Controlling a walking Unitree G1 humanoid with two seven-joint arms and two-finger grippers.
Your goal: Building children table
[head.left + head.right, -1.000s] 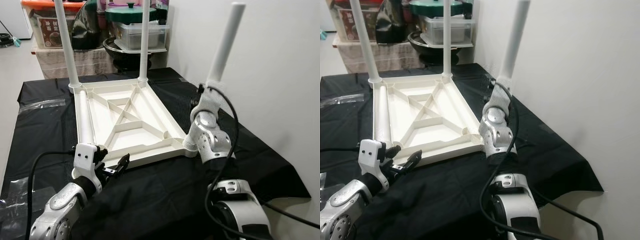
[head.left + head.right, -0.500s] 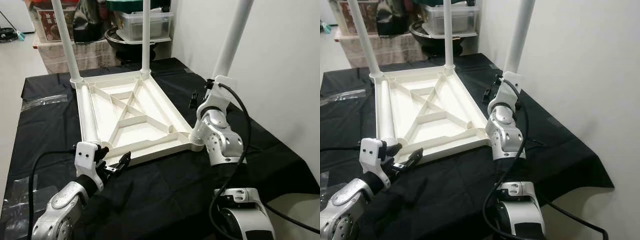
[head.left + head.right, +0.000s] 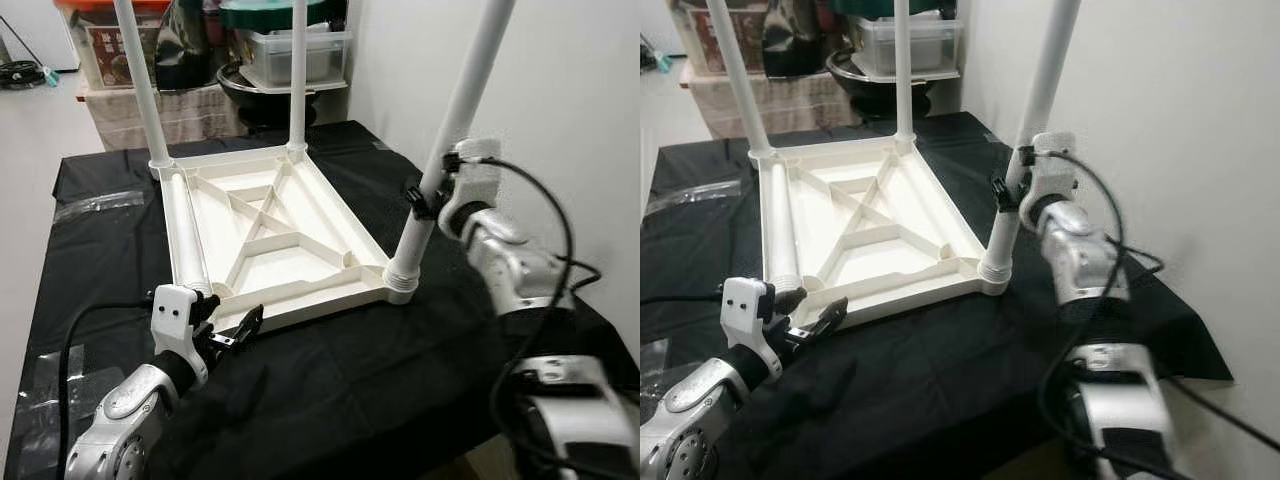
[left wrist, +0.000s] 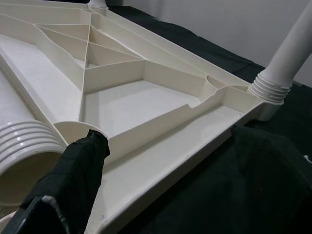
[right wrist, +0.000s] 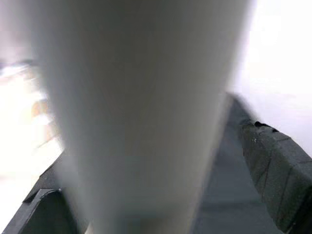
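Fingers of our left gripper [image 3: 232, 333] stand parted and hold nothing, their tips at the near left corner of the upturned tabletop [image 3: 262, 236], just beside the threaded end of the loose leg [image 3: 183, 236] lying along its left edge. Tabletop: white ribbed plastic, underside up on the black cloth [image 3: 330, 370]; we judge it light, stiff and smooth, best held by an edge rib rather than the thin flat panels. Two far legs [image 3: 143, 90] stand upright in their corner sockets. Near right leg [image 3: 440, 180]: upright in its socket at the near right corner; we judge it hollow, light, slick on its round surface, so best taken low and squarely. Our right gripper [image 3: 428, 196] sits around this leg partway up, one finger [image 5: 275, 185] either side; whether they press it, we cannot tell.
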